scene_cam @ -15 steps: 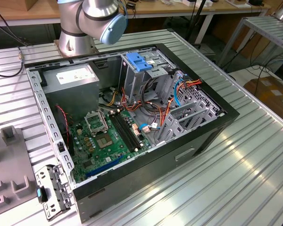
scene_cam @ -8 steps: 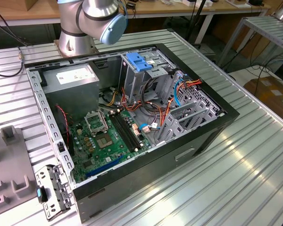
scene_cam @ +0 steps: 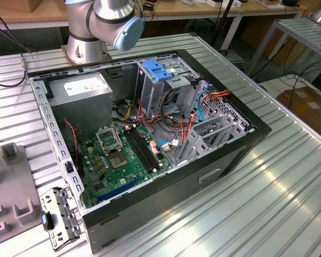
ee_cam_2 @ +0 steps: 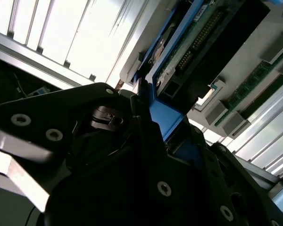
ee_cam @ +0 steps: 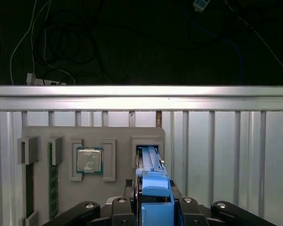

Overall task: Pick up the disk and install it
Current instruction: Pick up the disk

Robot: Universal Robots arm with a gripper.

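The disk (ee_cam: 153, 181) stands on edge between my gripper's black fingers, with its blue rail facing the first wrist view. My gripper (ee_cam: 153, 207) is shut on the disk. The disk's far end lines up with a slot in the grey holder plate (ee_cam: 118, 136); I cannot tell whether it still sits in the slot. In the second wrist view the disk (ee_cam_2: 198, 42) shows its green circuit-board side between blue rails, and the gripper (ee_cam_2: 151, 117) clamps its near end. The open computer case (scene_cam: 257, 131) lies on the table in the exterior view, its drive cage (scene_cam: 176, 80) topped by a light-blue latch (scene_cam: 158, 69).
A processor chip (ee_cam: 89, 160) and a memory stick (ee_cam: 50, 179) sit in the holder plate beside the disk's slot. The arm's base (scene_cam: 85, 45) stands behind the case. Inside the case are a grey power-supply box (scene_cam: 83, 88), the motherboard (scene_cam: 117, 155) and loose cables (scene_cam: 166, 120).
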